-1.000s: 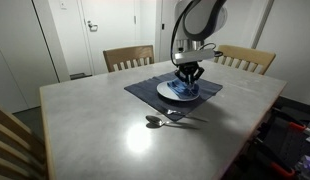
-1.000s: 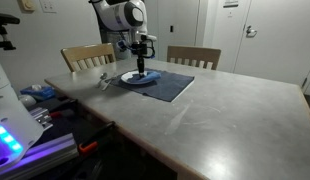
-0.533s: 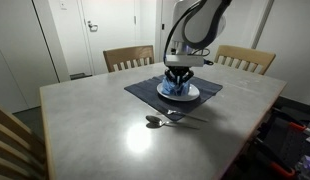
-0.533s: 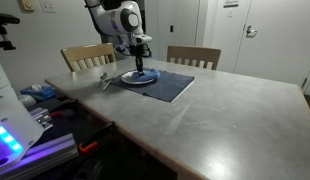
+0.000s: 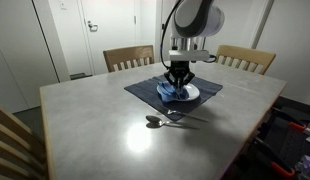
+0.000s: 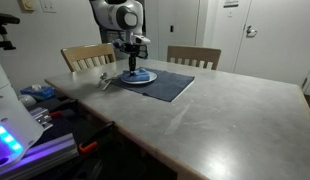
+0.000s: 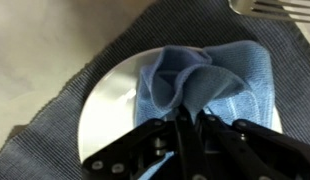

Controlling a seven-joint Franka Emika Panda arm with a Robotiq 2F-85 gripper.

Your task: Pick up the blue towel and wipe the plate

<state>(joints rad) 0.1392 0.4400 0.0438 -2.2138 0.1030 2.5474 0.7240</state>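
Left of the fingers [image 7: 187, 120], bare plate [image 7: 107, 112] shows on the dark placemat [image 7: 40, 130]. The fingers stand narrow, pinching a fold of the blue towel [image 7: 220, 80], which lies on the plate, spreading ahead and rightward. Judged next stroke: sweep left, toward the uncovered area.

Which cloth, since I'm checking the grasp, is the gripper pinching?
The blue towel, bunched up on the plate in the gripper; the dark placemat lies flat underneath, ungrasped.

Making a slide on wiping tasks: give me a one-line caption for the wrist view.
Gripper pinching a bunched blue towel on a white plate set on a dark placemat.
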